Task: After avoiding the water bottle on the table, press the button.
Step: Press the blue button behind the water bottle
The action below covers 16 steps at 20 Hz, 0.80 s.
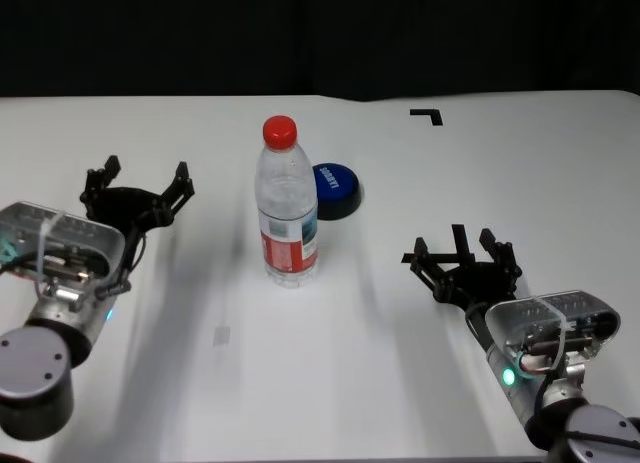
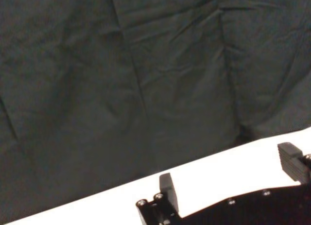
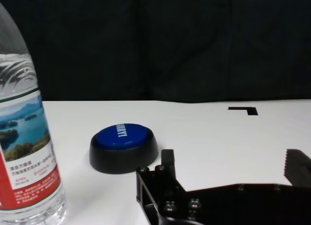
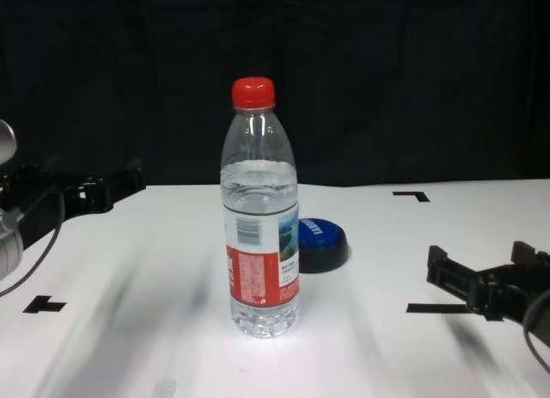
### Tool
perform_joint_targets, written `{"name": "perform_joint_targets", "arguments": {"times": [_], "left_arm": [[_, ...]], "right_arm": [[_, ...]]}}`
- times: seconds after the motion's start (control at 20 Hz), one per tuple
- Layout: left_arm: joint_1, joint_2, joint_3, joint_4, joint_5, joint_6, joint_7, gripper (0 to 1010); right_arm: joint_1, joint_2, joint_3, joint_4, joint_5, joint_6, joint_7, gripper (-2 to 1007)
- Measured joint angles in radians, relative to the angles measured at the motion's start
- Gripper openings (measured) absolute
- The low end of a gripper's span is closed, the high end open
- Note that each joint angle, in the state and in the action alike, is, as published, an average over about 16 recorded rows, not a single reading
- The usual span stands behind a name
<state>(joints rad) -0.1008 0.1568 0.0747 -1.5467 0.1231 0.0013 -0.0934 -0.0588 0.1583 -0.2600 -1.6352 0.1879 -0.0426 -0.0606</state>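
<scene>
The water bottle (image 1: 287,208) stands upright at the middle of the white table (image 1: 520,163), red cap on top; it also shows in the chest view (image 4: 260,226) and the right wrist view (image 3: 24,137). The blue button (image 1: 335,189) sits just behind it to the right, also in the right wrist view (image 3: 124,146) and partly hidden by the bottle in the chest view (image 4: 324,241). My right gripper (image 1: 462,251) is open and empty, to the right of the bottle and nearer than the button. My left gripper (image 1: 138,183) is open and empty, left of the bottle.
Black tape marks lie at the far right (image 1: 428,114), near the right gripper (image 4: 430,308) and at the near left (image 4: 45,304). A dark curtain (image 2: 146,79) hangs behind the table's far edge.
</scene>
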Motion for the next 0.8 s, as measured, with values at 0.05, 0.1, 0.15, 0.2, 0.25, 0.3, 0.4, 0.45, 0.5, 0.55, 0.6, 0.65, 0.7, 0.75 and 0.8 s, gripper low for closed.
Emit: {"name": "perform_joint_targets", "arguments": {"times": [0.05,0.1,0.15,0.2,0.25,0.3,0.4,0.45,0.5,0.55,0.6,0.65,0.7,0.75,0.8], "left_arm": [[0.004,-0.001,-0.001,-0.005,0.001,0.001,0.000,1003],[0.008,-0.001,-0.001,-0.009,0.002,0.003,0.000,1003],[0.012,-0.002,-0.002,-0.014,0.003,0.004,0.001,1003],[0.016,-0.003,-0.002,-0.018,0.004,0.005,0.001,1003],[0.020,-0.004,-0.003,-0.023,0.005,0.007,0.001,1003],[0.024,-0.004,-0.003,-0.027,0.005,0.008,0.001,1003],[0.031,-0.006,-0.004,-0.035,0.007,0.011,0.001,1003],[0.035,-0.006,-0.004,-0.039,0.008,0.012,0.001,1003],[0.038,-0.007,-0.004,-0.042,0.009,0.012,0.001,1003],[0.040,-0.008,-0.004,-0.044,0.009,0.012,0.002,1003],[0.043,-0.009,-0.004,-0.047,0.010,0.013,0.002,1003],[0.046,-0.010,-0.005,-0.049,0.011,0.013,0.003,1003],[0.048,-0.011,-0.005,-0.052,0.011,0.013,0.004,1003],[0.051,-0.012,-0.005,-0.054,0.012,0.013,0.005,1003],[0.053,-0.013,-0.006,-0.056,0.013,0.013,0.006,1003]], "right_arm": [[0.000,0.000,0.000,0.000,0.000,0.000,0.000,1003],[0.000,0.000,0.000,0.000,0.000,0.000,0.000,1003],[0.000,0.000,0.000,0.000,0.000,0.000,0.000,1003],[0.000,0.000,0.000,0.000,0.000,0.000,0.000,1003],[0.000,0.000,0.000,0.000,0.000,0.000,0.000,1003],[0.000,0.000,0.000,0.000,0.000,0.000,0.000,1003],[0.000,0.000,0.000,0.000,0.000,0.000,0.000,1003],[0.000,0.000,0.000,0.000,0.000,0.000,0.000,1003],[0.000,0.000,0.000,0.000,0.000,0.000,0.000,1003],[0.000,0.000,0.000,0.000,0.000,0.000,0.000,1003],[0.000,0.000,0.000,0.000,0.000,0.000,0.000,1003],[0.000,0.000,0.000,0.000,0.000,0.000,0.000,1003],[0.000,0.000,0.000,0.000,0.000,0.000,0.000,1003],[0.000,0.000,0.000,0.000,0.000,0.000,0.000,1003],[0.000,0.000,0.000,0.000,0.000,0.000,0.000,1003]]}}
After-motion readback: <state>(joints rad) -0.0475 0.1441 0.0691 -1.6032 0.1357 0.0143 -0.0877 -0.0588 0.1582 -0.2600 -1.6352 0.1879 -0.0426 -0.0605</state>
